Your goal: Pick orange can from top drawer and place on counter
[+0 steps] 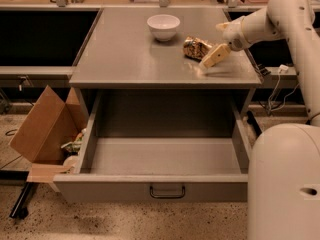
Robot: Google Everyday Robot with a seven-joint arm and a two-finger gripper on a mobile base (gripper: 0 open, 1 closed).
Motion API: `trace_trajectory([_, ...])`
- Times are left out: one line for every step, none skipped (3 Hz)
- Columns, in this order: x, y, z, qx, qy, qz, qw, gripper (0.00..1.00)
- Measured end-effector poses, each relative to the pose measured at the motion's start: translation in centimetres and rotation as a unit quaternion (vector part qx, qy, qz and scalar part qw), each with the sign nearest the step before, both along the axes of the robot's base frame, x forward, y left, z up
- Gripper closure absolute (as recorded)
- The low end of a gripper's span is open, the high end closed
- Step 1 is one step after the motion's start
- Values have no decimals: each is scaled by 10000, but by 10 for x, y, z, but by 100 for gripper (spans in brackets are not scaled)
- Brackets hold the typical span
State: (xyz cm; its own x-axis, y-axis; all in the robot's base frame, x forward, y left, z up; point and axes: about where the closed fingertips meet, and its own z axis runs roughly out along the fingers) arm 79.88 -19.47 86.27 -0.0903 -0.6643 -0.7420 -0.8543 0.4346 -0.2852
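One orange can (pixel 196 48), a small mottled golden-brown cylinder with a shiny skin, lies on its side on the table (pixel 125 54), toward the far right of that flat, matte grey rectangular top. One white bowl (pixel 163 26), round and smooth, sits just left of it and a little farther back, apart from the can. One end effector (pixel 214 48) hangs just right of the can on a glossy cream arm (pixel 280 14); its two tan fingers (pixel 215 56) are parted and grip nothing, the nearer one slanting down toward the tabletop. One top drawer (pixel 100 190), wide, shallow and of grey metal, stands pulled out below, with one small dark bar handle (pixel 167 192) on its plain front. One brown cardboard box (pixel 42 126) leans at the left.
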Motion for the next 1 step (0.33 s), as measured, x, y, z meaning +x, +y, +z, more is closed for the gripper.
trace_trajectory([-12, -9, 33, 266, -489, 103, 9984, 0])
